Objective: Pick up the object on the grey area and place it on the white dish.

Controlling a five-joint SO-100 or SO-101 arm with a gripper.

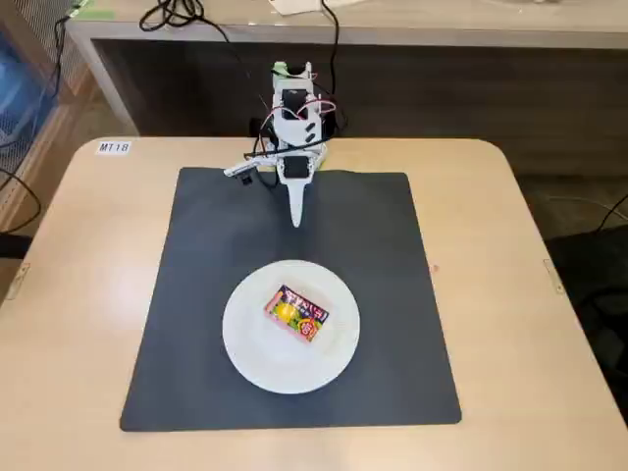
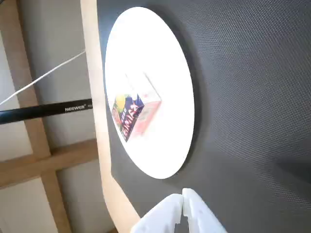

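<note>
Your packet (image 1: 296,313) already lies on the white dish (image 1: 251,353), with the gripper (image 1: 297,222) clenched empty beyond the dish's far rim. Sweeping low across the dish could knock the packet onto the grey mat (image 1: 196,255).

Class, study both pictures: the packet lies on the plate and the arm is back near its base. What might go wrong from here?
1. The packet sits off-centre on the white dish; a knock to the table could slide it toward the rim.
2. The gripper, fingers together, hangs over the grey mat; any swing forward could hit the dish.
</note>
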